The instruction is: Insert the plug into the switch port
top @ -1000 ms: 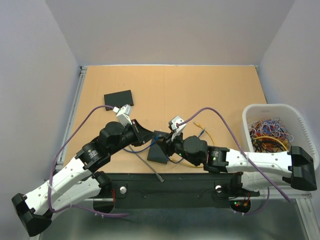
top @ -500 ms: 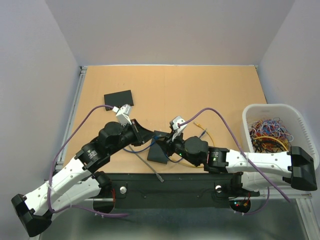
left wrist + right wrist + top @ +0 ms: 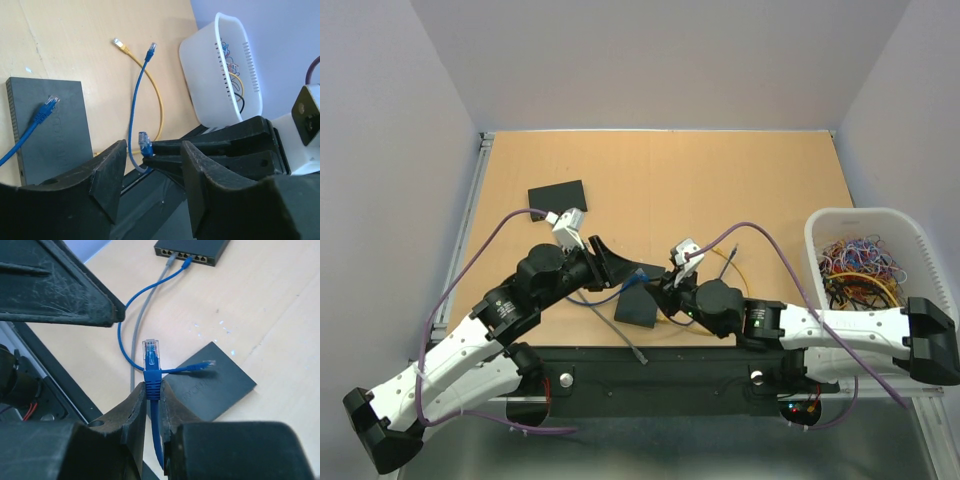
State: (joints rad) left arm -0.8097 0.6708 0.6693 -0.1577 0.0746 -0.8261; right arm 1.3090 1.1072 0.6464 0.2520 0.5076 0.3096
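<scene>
Okay, the right fingers point(image 3: 141, 394) are pinched tight on the blue plug point(image 3: 151, 356). They grip it by the boot, with the clear tip poking out beyond them, up off the worktop point(image 3: 260, 305). At the far end of the right wrist view sits the switch point(image 3: 192, 247), ports facing the camera. A grey cable point(image 3: 170, 260) and a blue one are plugged into it, and it's well apart from the held plug. Nearer in lies a dark flat box point(image 3: 215, 387) with a loose blue connector point(image 3: 202, 365) resting on top. The left fingers point(image 3: 110, 167) are spread wide with nothing between them, and the held plug shows in their gap. From above, both arms meet near the front middle of the worktop. A white bin point(image 3: 868, 222) of tangled cables sits at the right edge.
</scene>
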